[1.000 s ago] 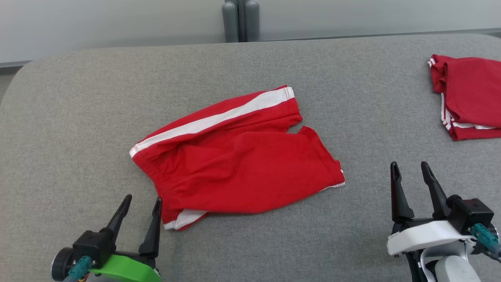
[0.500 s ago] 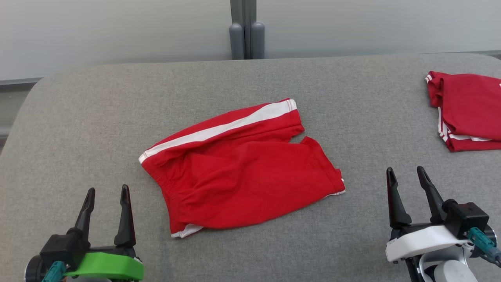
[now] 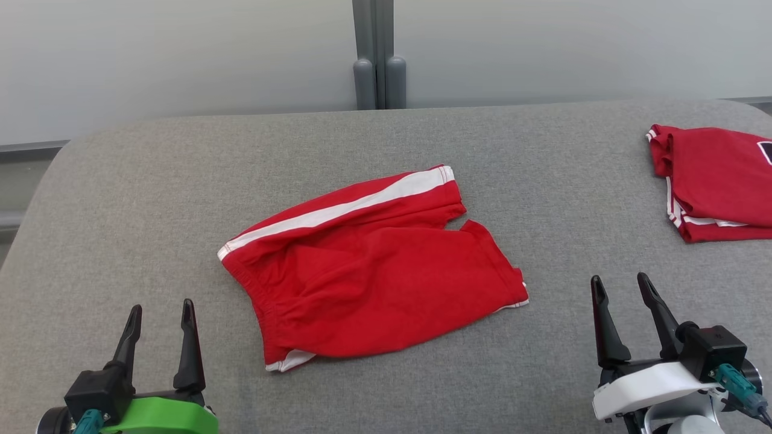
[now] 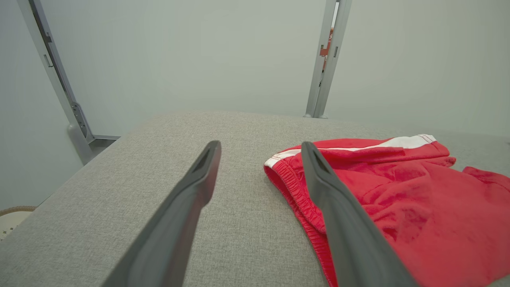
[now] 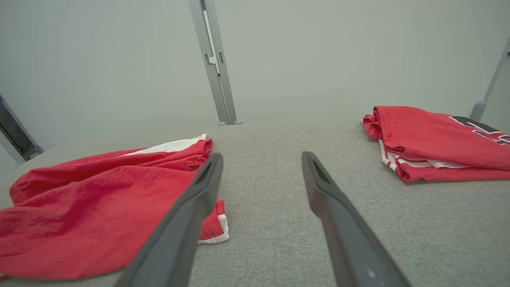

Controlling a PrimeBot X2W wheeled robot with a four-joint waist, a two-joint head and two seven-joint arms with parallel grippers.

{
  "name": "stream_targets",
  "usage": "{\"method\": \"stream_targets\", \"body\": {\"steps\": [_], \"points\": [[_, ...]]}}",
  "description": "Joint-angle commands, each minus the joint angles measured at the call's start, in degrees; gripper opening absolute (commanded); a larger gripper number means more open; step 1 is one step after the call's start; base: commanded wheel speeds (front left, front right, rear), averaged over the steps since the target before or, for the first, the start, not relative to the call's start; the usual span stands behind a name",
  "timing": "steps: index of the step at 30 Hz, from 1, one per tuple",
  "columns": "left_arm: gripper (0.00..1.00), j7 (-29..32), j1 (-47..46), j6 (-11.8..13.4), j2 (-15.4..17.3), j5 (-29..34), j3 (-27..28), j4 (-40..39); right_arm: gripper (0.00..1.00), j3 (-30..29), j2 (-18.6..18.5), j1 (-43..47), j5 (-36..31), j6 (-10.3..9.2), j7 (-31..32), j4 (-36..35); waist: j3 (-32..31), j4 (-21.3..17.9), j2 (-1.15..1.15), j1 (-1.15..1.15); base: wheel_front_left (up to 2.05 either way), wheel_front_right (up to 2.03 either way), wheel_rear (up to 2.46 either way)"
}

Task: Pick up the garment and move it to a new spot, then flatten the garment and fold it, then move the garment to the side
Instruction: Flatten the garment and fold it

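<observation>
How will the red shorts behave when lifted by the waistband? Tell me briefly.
Probably floppy: the red shorts lie wrinkled and flat on the grey surface, so they'd likely drape. Likely light; the cloth looks thin. Pushed, they'd probably bunch on its textured weave.

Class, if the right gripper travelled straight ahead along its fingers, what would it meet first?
Likely nothing: the right gripper points over bare grey table, between the shorts and folded garment.
</observation>
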Motion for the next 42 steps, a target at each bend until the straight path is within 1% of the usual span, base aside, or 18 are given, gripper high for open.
{"method": "stream_targets", "body": {"steps": [1,10,16,22,26,32,35,42], "points": [[1.00,-0.13,0.66,-0.18,-0.12,0.28,0.12,0.13,1.00,0.10,-0.11,0.35,0.27,-0.10,-0.17,0.09,-0.03,0.14,0.00,0.00,0.00,0.00,0.00],[1.00,-0.13,0.87,-0.21,-0.21,0.26,-0.75,0.62,1.00,0.34,-0.11,0.11,0.44,-0.10,-0.17,0.42,0.09,0.24,0.00,0.00,0.00,0.00,0.00],[1.00,-0.13,0.70,-0.22,0.44,-0.19,-3.09,1.35,1.00,0.46,-0.36,-0.24,0.48,-0.10,-0.17,0.95,0.45,0.57,0.00,0.00,0.00,0.00,0.00],[1.00,-0.13,1.23,-0.23,2.01,-0.92,-8.14,2.95,1.00,1.38,-0.95,-1.44,0.51,-0.10,-0.17,2.84,1.27,1.02,0.00,0.00,0.00,0.00,0.00],[1.00,-0.13,0.71,-0.23,3.59,-1.56,-14.44,5.23,1.00,2.21,-1.47,-3.10,0.62,-0.10,-0.17,5.17,2.32,1.44,0.00,0.00,0.00,0.00,0.00],[1.00,-0.13,-3.09,-0.16,5.55,-3.48,-21.54,10.92,1.00,4.77,-2.06,-6.52,0.52,-0.10,-0.17,9.72,4.89,1.84,0.00,0.00,0.00,0.00,0.00],[1.00,-0.13,-5.22,-0.15,6.09,-4.44,-23.33,13.27,1.00,6.15,-2.31,-8.46,0.63,-0.10,-0.17,12.45,6.27,1.99,0.00,0.00,0.00,0.00,0.00],[1.00,-0.13,-9.54,-0.15,6.22,-6.15,-25.77,18.39,1.00,8.96,-2.28,-13.43,1.44,-0.10,-0.17,20.21,9.02,2.67,0.00,0.00,0.00,0.00,0.00]]}}
